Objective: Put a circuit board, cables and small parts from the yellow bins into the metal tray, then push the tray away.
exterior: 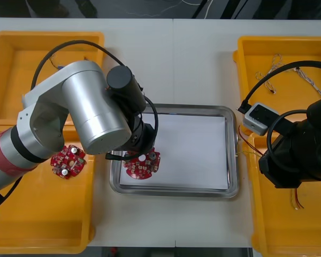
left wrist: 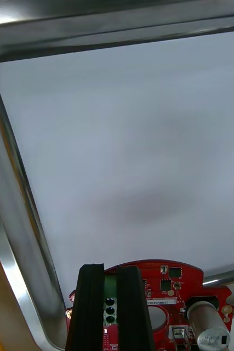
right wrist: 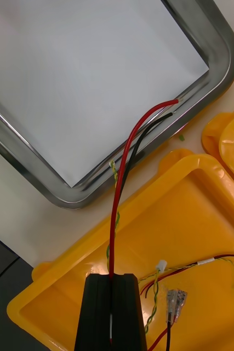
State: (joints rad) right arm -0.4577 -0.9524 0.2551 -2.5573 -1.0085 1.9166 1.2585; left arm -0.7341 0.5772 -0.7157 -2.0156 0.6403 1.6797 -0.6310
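Tray (exterior: 203, 108) first: in the front view we see it at the table's centre, white inside, with yellow bins on both sides. The left arm (exterior: 91, 107) reaches over its 8 o'clock corner, where a red circuit board (exterior: 142, 165) shows under the wrist, inside the rim. A second board (exterior: 68, 161) lies in the near left bin (exterior: 43, 214), at 9 o'clock from the tray. The right arm (exterior: 297, 155) hangs over the near right bin (exterior: 278, 230), at about 4 o'clock from the tray. Thin cables (exterior: 289, 69) lie in the far right bin (exterior: 246, 48), at 2 o'clock.

In the right wrist view we find the right gripper (right wrist: 112, 277) pinched almost fully together on a red and black cable (right wrist: 118, 197). The cable rises from the fingertips and its far end reaches the tray's metal rim. More loose wires (right wrist: 204, 263) lie in the bin beneath.

In the left wrist view the left gripper (left wrist: 110, 270) stands a narrow gap apart, clamped on a green part of the circuit board. The board sits just inside the tray's corner, over the white lining. We cannot tell whether it touches the lining.
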